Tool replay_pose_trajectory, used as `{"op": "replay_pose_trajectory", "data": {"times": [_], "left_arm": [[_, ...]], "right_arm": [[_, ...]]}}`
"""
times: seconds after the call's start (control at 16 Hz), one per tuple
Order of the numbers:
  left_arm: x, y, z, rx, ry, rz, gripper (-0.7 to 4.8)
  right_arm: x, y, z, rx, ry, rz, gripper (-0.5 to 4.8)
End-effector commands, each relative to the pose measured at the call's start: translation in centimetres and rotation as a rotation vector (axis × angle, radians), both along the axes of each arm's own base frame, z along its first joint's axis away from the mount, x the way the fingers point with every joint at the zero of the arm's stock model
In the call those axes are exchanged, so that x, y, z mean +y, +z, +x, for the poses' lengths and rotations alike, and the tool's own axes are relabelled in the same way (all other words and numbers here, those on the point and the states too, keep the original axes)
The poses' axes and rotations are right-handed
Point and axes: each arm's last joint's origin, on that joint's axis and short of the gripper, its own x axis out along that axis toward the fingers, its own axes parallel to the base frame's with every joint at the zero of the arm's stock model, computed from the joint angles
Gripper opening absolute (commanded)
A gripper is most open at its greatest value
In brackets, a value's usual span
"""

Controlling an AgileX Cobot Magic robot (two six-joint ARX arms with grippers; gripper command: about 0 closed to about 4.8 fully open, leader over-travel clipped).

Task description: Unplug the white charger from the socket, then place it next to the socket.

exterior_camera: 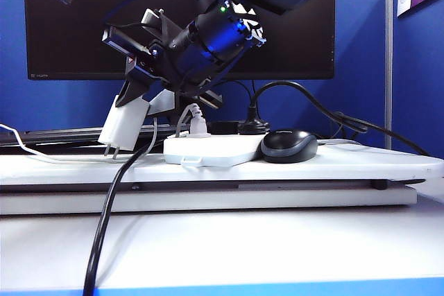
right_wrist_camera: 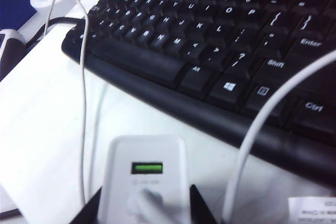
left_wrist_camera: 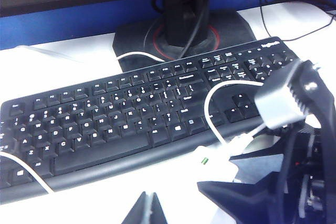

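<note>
The white rectangular plastic charger block is already out of the flat, low white plastic socket strip; it hangs tilted just left of the strip, its metal prongs pointing down and close above the bench, clamped between the jaws of the right gripper, which reaches in from the upper right of the exterior view. The right wrist view shows the block's cable end with a green slot between the two dark jaw tips, above bare white surface just near of the black keyboard. The step in hand looks like the set-down: it would go best by lowering gently until the block rests on the bench beside the strip, then opening, keeping the thin white cable slack so that it does not drag the block. The smaller rounded white plug sits in the strip, and a dark grey computer mouse touches the strip's right end. The left gripper hovers at the near side of the keyboard; only dark tips show, and its jaws are shut on nothing. Behind are a black monitor and blue partition walls.
</note>
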Motion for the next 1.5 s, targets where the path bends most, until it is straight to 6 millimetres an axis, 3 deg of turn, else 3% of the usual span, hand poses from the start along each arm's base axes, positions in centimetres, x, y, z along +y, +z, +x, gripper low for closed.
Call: {"op": "replay_pose_trajectory", "data": {"times": [0.06,0.12,0.19,0.5,0.94,1.25,1.5], "left_arm": [[0.0,0.1,0.0,-0.007,-0.004,-0.007,-0.05],[0.0,0.1,0.0,-0.007,-0.004,-0.007,-0.05],[0.0,0.1,0.0,-0.007,-0.004,-0.007,-0.05],[0.0,0.2,-0.1,-0.008,-0.004,-0.007,-0.05],[0.0,0.2,-0.1,-0.01,-0.004,-0.008,-0.05],[0.0,0.2,-0.1,-0.011,-0.003,-0.008,-0.05],[0.1,0.2,-0.1,-0.012,-0.003,-0.009,-0.05]], "right_arm": [[0.1,-0.2,-0.1,0.052,0.016,-0.022,1.16],[0.3,0.7,0.1,0.056,0.017,-0.027,2.68],[0.5,1.3,0.2,0.054,0.023,-0.022,3.02],[0.6,3.8,0.3,0.099,0.036,-0.054,3.01],[0.3,4.6,0.0,0.115,0.025,-0.098,3.01],[0.5,8.2,-0.3,0.066,0.035,-0.231,2.93],[-0.1,7.6,-0.7,0.133,0.05,-0.315,2.93]]}}
